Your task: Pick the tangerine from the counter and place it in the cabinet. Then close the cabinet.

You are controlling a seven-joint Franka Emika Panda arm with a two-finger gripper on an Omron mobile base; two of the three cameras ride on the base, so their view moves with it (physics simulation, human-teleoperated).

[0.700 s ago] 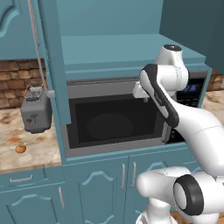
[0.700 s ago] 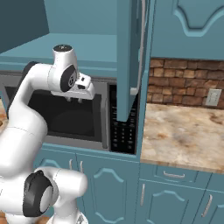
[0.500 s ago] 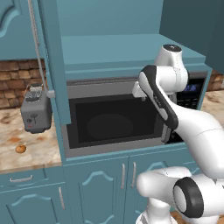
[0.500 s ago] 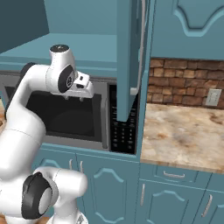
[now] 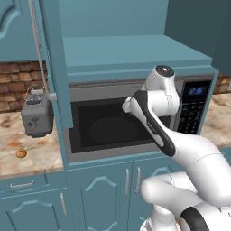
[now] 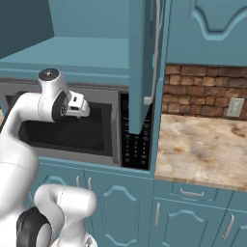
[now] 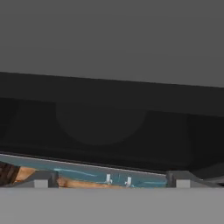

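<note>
The tangerine lies on the counter at the far left, in front of the grey toaster. The cabinet above the microwave stands open, both doors swung out; its shelf is bare. My gripper hovers close to the microwave's dark glass door, well right of the tangerine and below the cabinet shelf. Its fingertips are set wide apart with nothing between them. The hand shows at the microwave's upper middle, also as a white hand from the other side.
A microwave sits under the cabinet. The toaster stands by the brick wall. The cabinet's left door juts out edge-on between toaster and microwave; the right door juts out beside a second stretch of counter.
The arm has swung left and down, bringing the hand lower across the microwave front. The tangerine and the doors have not moved.
</note>
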